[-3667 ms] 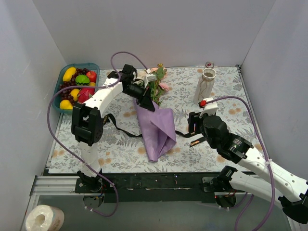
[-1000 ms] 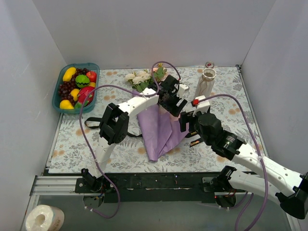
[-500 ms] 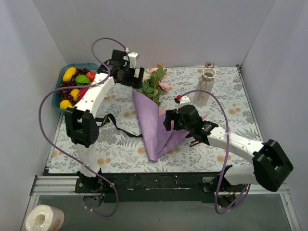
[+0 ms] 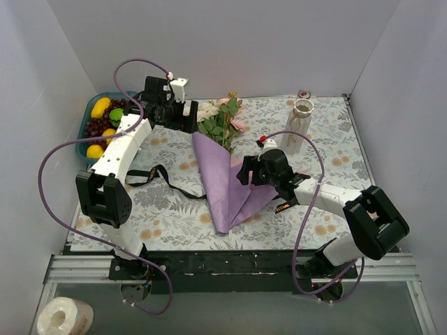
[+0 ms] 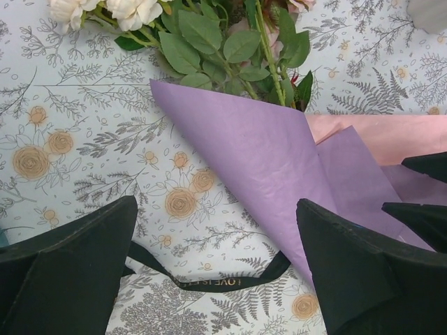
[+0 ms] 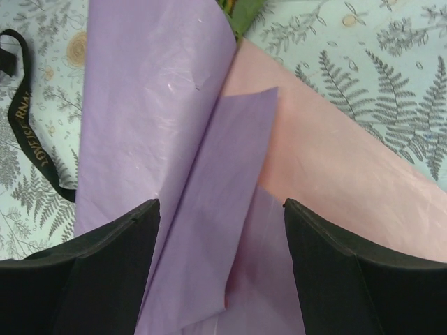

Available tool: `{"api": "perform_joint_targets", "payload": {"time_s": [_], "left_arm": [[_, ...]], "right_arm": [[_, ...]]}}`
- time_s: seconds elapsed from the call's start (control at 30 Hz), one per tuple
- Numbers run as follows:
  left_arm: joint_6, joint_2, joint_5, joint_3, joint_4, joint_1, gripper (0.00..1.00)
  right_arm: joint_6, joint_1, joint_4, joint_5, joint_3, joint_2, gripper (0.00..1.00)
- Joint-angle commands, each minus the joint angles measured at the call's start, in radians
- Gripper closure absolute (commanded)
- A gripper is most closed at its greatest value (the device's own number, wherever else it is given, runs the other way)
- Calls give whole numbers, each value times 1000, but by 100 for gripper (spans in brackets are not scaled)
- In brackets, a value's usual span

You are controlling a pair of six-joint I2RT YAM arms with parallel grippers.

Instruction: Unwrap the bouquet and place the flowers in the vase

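The bouquet lies in the middle of the table, its purple paper cone [image 4: 225, 174] loosened, with pink paper [image 6: 335, 167] spread under its right side. The flowers [image 4: 218, 120], cream roses and green leaves, stick out of the cone's far end [image 5: 209, 35]. The black gold-lettered ribbon [image 4: 164, 179] lies untied on the table to the left [image 5: 209, 283]. My left gripper [image 4: 187, 118] hovers open just left of the flowers, nothing between its fingers [image 5: 216, 206]. My right gripper [image 4: 246, 172] hangs open over the cone's right fold [image 6: 222, 209]. The cream vase [image 4: 299, 124] stands upright at the back right.
A blue basket [image 4: 91, 110] of plastic fruit sits at the back left, close behind the left arm. A small red-topped jar [image 4: 304, 93] stands behind the vase. White walls close in three sides. The floral table cover [image 4: 335, 209] shows bare at the front right.
My left gripper has let go and opened, swinging from above the cone's middle back to the far left beside the flowers. The right gripper moved left over the cone's right fold.
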Motion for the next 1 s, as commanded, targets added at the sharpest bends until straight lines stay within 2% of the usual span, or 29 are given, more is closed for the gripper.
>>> {"api": "perform_joint_targets", "payload": {"time_s": [0.0, 0.2, 0.37, 0.47, 0.5, 0.57, 0.6, 0.67, 0.7, 0.8, 0.97], "left_arm": [[15, -46, 28, -6, 7, 24, 2], [18, -47, 36, -7, 3, 34, 2], [27, -52, 34, -19, 0, 37, 2], [28, -53, 36, -21, 1, 40, 2], [28, -57, 39, -22, 1, 40, 2], [28, -60, 40, -26, 1, 40, 2], [30, -61, 42, -26, 0, 41, 2], [30, -67, 42, -36, 3, 41, 2], [30, -70, 42, -41, 4, 43, 2], [28, -86, 48, -67, 18, 43, 2], [21, -92, 59, -82, 29, 44, 2]], "right_arm": [[8, -35, 132, -109, -63, -1, 25], [11, -55, 189, -183, -66, 74, 31], [17, -58, 225, -187, -43, 107, 32], [12, -69, 220, -191, -9, 146, 37], [12, -72, 220, -197, 6, 157, 43], [8, -78, 219, -203, 19, 187, 49], [8, -80, 219, -211, 28, 196, 58], [6, -84, 223, -216, 34, 216, 67], [5, -86, 225, -220, 34, 221, 77], [0, -87, 228, -226, 34, 215, 99], [-21, -84, 214, -237, 34, 99, 99]]}}
